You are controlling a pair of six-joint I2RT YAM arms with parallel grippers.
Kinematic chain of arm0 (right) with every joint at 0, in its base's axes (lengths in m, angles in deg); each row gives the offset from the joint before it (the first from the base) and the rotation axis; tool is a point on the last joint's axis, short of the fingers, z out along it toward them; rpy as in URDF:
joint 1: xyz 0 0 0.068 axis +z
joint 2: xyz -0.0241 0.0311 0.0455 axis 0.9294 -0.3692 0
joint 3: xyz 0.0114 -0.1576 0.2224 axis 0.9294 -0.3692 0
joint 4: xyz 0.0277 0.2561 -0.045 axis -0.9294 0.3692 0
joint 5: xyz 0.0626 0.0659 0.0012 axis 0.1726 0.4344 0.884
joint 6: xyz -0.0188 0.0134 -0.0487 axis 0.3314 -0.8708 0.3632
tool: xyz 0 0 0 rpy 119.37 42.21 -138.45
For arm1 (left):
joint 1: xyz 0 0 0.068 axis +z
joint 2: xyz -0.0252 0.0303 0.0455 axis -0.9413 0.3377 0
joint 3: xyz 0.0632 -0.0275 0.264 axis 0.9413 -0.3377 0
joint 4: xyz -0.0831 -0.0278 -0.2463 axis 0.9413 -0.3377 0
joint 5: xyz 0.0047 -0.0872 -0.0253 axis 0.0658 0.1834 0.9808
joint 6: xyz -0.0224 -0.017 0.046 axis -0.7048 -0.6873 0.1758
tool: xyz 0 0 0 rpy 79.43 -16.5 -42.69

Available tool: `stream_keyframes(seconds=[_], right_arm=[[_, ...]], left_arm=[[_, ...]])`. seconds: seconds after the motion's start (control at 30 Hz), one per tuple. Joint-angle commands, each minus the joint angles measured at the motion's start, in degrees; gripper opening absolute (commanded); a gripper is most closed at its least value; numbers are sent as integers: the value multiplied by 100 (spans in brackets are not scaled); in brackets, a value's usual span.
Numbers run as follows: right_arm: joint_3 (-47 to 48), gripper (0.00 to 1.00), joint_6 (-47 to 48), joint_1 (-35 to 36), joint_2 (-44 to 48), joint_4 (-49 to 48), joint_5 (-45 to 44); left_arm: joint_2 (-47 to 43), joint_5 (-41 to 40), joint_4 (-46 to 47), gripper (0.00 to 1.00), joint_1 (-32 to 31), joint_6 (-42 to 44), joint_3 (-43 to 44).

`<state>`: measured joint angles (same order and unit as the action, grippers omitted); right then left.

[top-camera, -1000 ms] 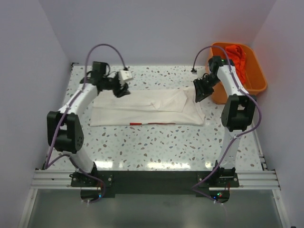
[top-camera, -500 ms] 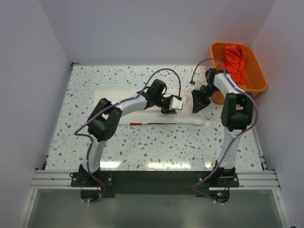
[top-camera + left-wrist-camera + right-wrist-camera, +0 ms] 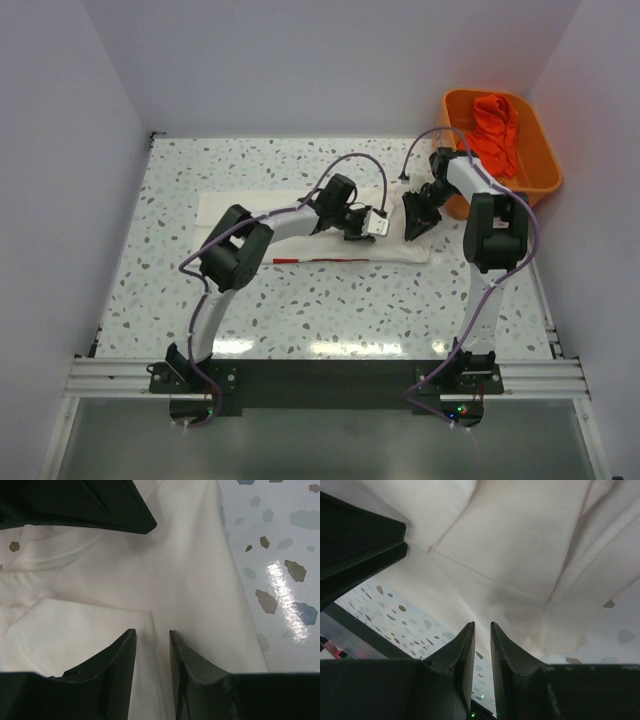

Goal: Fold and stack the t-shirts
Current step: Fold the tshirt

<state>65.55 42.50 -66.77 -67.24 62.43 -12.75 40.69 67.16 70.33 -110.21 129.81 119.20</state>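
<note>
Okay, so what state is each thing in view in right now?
t-shirt: spread flat on the table, partly folded.
orange tub: upright, holding a bunched red cloth.
left gripper: jaws narrowly open over the t-shirt.
right gripper: jaws nearly together at the t-shirt's edge; grip unclear.

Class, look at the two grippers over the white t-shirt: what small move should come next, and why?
Probably close the left gripper on the cloth and open the right one before it grips again. The left gripper and right gripper sit toward the right end of the spread t-shirt, jaws narrowly apart with white fabric showing between them; a firm pinch seems needed before lifting a fold.
</note>
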Motion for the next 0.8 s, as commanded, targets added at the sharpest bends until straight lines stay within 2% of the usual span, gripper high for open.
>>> stream_keyframes(seconds=[0.0,0.17,0.4,0.57,0.77], right_arm=[[-3,23,-62,11,54,-96,-95],[-91,23,-80,2,-8,-139,-121],[-92,22,-98,2,-87,-184,-218],[-92,22,-106,2,-122,-219,-341],[-74,22,-98,2,-192,-228,-482]], left_arm=[[159,-82,385,38,-49,105,243],[318,-258,588,26,-49,0,454],[46,-100,517,14,-40,114,270],[-139,14,482,0,-13,149,138],[-604,260,499,0,83,290,-274]])
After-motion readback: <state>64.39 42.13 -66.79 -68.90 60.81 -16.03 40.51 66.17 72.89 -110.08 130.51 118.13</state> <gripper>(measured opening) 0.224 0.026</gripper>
